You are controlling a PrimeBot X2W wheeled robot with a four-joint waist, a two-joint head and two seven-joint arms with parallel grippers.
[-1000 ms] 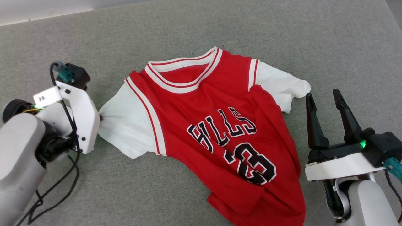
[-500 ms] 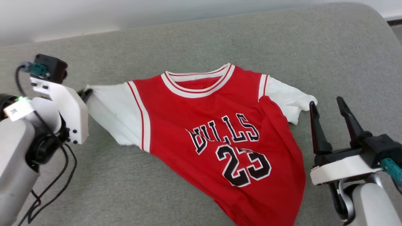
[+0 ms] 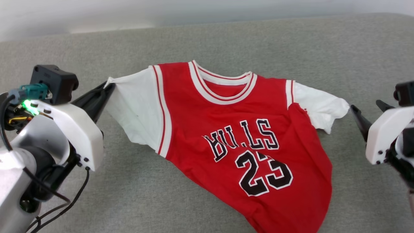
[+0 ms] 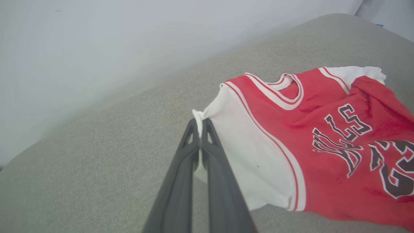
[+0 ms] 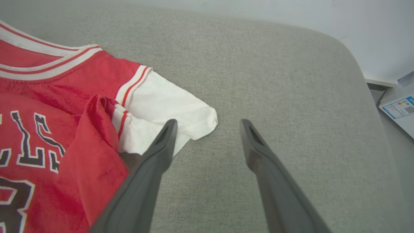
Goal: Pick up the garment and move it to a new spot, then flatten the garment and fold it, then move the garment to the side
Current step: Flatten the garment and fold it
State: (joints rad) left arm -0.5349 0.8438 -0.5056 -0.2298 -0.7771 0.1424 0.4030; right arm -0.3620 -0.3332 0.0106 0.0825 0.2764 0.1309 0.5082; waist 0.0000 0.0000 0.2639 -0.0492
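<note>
Now the left gripper (image 4: 200, 123) pinches one white sleeve (image 4: 233, 136) to pull the shirt (image 3: 226, 116) flat on the cushion (image 3: 129, 194), while the right gripper (image 5: 208, 122) waits wide open just beside the other sleeve (image 5: 168, 106).

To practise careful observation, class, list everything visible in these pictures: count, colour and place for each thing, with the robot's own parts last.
red jersey-style T-shirt with white short sleeves: one, red and white with black lettering, rumpled, mid-surface.
grey woven fabric surface: one, grey, under the shirt.
pale wall: one, whitish, behind the surface.
white paper with blue print: one, white and blue, past the surface's corner, right wrist view.
left gripper: one, dark fingers, shut on one white sleeve's tip.
right gripper: one, dark fingers, open beside the other sleeve.
</note>
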